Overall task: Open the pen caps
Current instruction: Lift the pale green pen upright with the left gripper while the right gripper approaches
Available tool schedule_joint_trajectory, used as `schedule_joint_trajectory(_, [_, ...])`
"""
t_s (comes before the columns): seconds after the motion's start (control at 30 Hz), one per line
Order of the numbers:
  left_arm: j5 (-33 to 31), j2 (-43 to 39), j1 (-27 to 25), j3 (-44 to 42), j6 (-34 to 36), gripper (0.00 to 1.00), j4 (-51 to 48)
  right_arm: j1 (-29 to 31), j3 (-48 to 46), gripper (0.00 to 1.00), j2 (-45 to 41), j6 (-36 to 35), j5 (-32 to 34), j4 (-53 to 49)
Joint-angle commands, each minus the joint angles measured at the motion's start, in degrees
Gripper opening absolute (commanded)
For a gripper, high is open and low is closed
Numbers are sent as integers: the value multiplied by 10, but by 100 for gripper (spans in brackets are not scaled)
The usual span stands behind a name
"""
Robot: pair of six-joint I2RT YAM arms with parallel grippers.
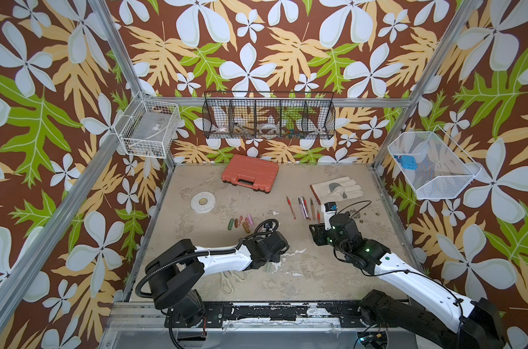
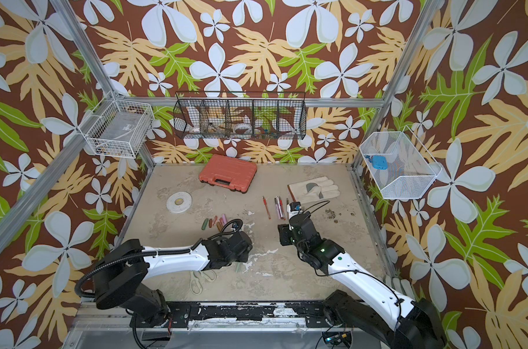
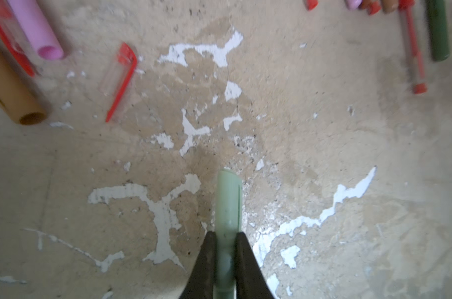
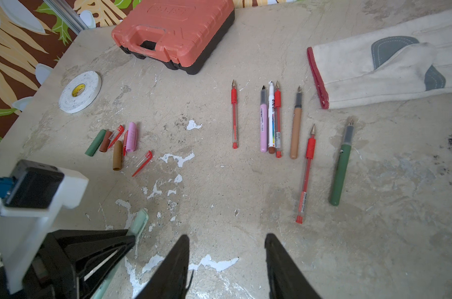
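Note:
My left gripper (image 3: 226, 234) is shut on a pale green pen (image 3: 228, 199), whose capped end with a clip sticks out past the fingertips, low over the table. In both top views that pen (image 1: 268, 267) peeks out under the left gripper. Several loose pen caps (image 4: 118, 143), dark green, brown, red, pink and gold, lie in a cluster (image 1: 241, 223) left of centre. Several uncapped pens (image 4: 271, 119) lie in a row to the right. My right gripper (image 4: 227, 236) hovers open over bare table, nothing between its fingers.
An orange tool case (image 1: 250, 172) sits at the back, a white tape roll (image 1: 203, 201) at the left, a work glove (image 1: 337, 188) at the back right. White-handled scissors (image 1: 231, 279) lie near the front edge. Wire baskets (image 1: 268, 119) hang on the walls.

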Motion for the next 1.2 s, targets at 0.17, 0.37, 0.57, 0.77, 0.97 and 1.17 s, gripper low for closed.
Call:
schedule_joint_trajectory(0.17, [57, -103, 88, 13, 61, 9, 48, 0, 1, 48, -13, -17, -56, 45])
schedule_joint_trajectory(0.37, [161, -159, 189, 3, 46, 9, 134, 1, -2, 49, -18, -32, -197, 113])
schedule_joint_trajectory(0.57, [193, -200, 201, -28, 50, 8, 264, 0, 5, 48, 27, -53, -345, 185])
schedule_joint_trajectory(0.77, [219, -209, 205, -82, 41, 7, 386, -1, 25, 48, 81, -74, -407, 226])
schedule_joint_trajectory(0.97, [227, -183, 207, -117, 54, 6, 428, -13, 3, 47, 115, -77, -435, 282])
schedule_joint_trajectory(1.17, [268, -173, 209, -138, 53, 6, 465, -34, -42, 46, 108, -59, -443, 339])
